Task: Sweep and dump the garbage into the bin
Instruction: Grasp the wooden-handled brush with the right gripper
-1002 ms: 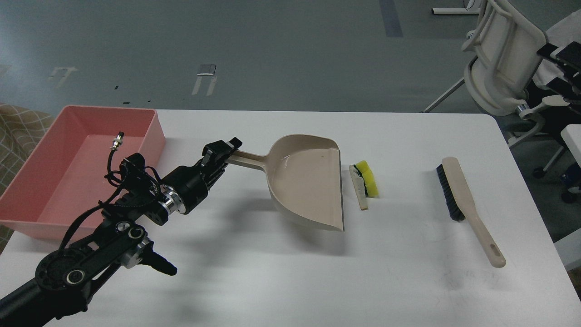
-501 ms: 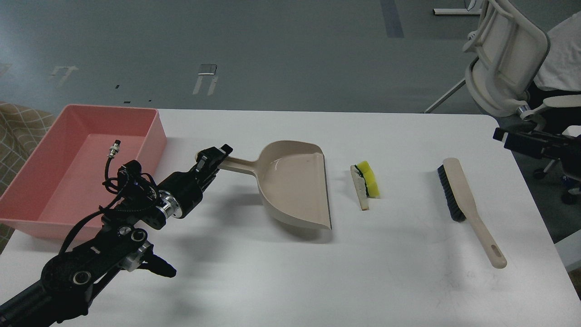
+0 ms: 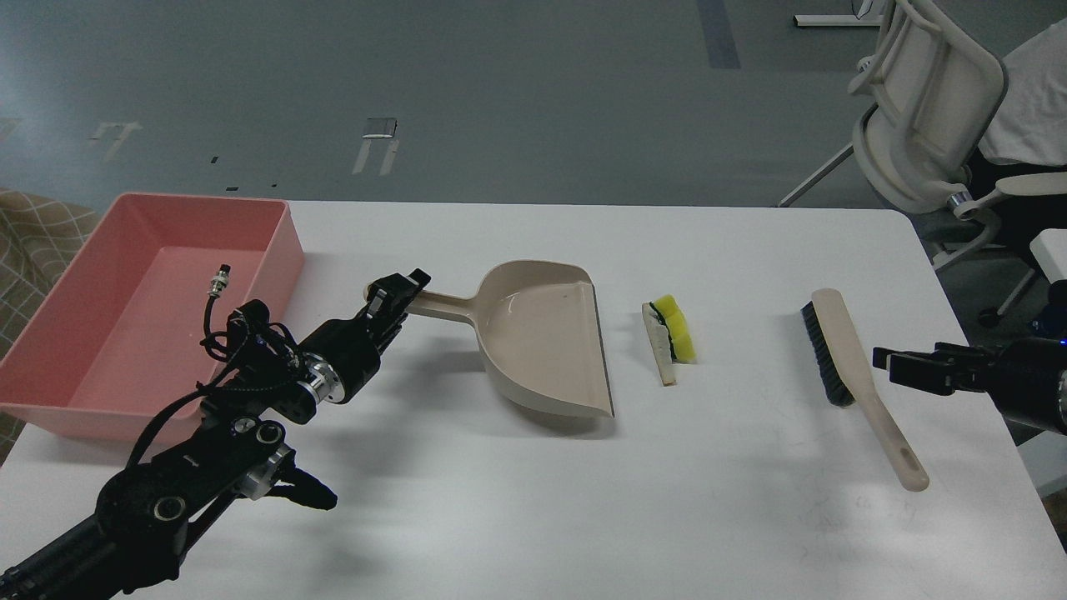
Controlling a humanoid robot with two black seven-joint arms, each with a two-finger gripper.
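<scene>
**Right arm arrives as the dustpan settles short of the garbage**

Grey floor behind, white table (image 3: pixel 533 500) in front, and the action sits mid-table. The left gripper (image 3: pixel 398 293) is clamped on the handle of the beige long-handled plastic dustpan (image 3: pixel 546 346), whose open lip faces the garbage but stands apart from it, with a strip of bare table between. That garbage is two pieces lying together: a wavy-edged yellow sponge with a dark green scrub layer (image 3: pixel 677 327) and, touching it on the dustpan side, a white bread slice with tan crust (image 3: pixel 661 342).

The big change: the right gripper (image 3: pixel 885 362) has come in from the right edge, just beside the handle of the beige brush with black bristles (image 3: pixel 850 367), which still lies untouched on the table. Its fingers look parted, nothing between them. A second ago the pan's lip was close against the bread; it has since drawn back toward the left and holds there now. The garbage has not budged.

Judgement: the pan is parked as a catcher, and the next job is picking up the brush. Off to the left, the large shallow pink plastic tray (image 3: pixel 283 242) serving as bin waits, no garbage in it.
</scene>
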